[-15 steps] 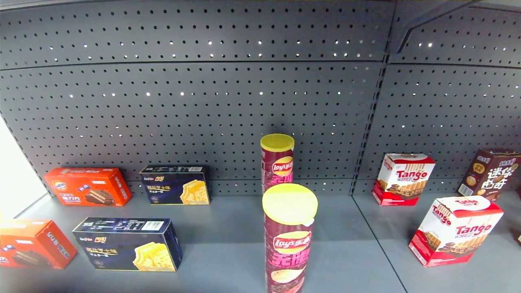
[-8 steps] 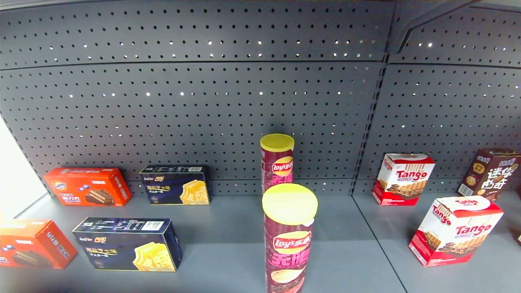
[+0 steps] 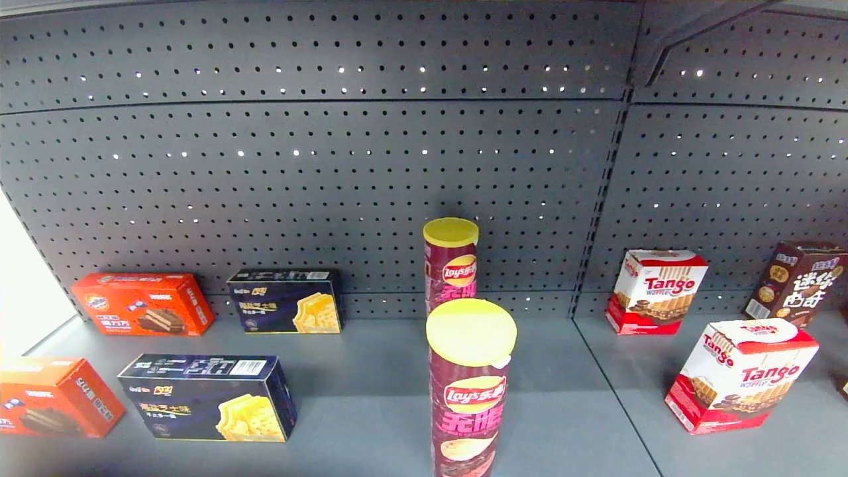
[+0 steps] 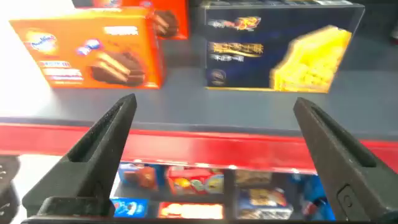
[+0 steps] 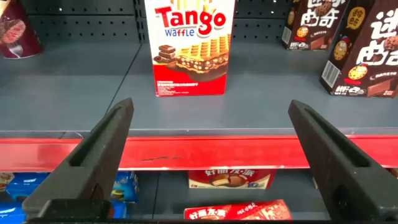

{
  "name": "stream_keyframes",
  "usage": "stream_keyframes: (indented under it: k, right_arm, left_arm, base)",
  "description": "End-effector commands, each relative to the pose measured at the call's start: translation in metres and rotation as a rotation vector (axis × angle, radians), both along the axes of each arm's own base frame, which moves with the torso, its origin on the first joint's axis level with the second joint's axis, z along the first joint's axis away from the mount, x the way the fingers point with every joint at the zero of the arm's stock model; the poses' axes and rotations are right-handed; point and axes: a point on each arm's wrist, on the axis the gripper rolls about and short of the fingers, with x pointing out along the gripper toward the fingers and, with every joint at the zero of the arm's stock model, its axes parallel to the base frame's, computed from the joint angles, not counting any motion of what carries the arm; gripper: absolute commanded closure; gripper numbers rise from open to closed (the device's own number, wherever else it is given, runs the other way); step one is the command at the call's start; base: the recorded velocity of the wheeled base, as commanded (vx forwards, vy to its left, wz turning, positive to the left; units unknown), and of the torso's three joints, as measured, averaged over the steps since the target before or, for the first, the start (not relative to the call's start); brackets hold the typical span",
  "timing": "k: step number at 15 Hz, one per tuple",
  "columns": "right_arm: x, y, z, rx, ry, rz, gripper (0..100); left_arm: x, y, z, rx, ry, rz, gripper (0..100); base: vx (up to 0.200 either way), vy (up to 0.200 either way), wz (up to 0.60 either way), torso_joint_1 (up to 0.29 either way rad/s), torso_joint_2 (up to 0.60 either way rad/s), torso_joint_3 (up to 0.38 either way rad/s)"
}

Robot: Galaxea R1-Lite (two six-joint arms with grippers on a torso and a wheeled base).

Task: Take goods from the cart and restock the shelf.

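Note:
On the grey shelf (image 3: 371, 397) stand two red chip cans with yellow lids, one in front (image 3: 470, 387) and one behind it (image 3: 451, 264). Orange boxes (image 3: 142, 303) and dark blue cracker boxes (image 3: 211, 396) lie to the left. Red-and-white waffle boxes (image 3: 741, 374) and a brown cookie box (image 3: 798, 281) are on the right. My left gripper (image 4: 214, 124) is open and empty, just outside the shelf's red front edge (image 4: 199, 149), facing an orange box (image 4: 93, 50) and a blue box (image 4: 283, 46). My right gripper (image 5: 211, 121) is open and empty, facing a waffle box (image 5: 189, 46).
A perforated back panel (image 3: 331, 165) closes the shelf behind the goods. Below the red edge, a lower shelf holds more packaged goods (image 5: 230, 179). Brown cookie boxes (image 5: 367, 46) stand beside the waffle box. Bare shelf lies between the cans and the boxes on either side.

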Motion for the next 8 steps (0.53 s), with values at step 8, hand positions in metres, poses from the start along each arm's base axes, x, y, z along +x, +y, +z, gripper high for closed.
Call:
stream_keyframes:
  k: [8]
  right_arm:
    - [0.0001, 0.0002, 0.0001, 0.005, 0.001, 0.013, 0]
  left_arm:
    - [-0.0043, -0.0008, -0.0041, 0.012, -0.061, -0.07, 0]
  base:
    - [0.0, 0.0, 0.0, 0.0, 0.0, 0.0]
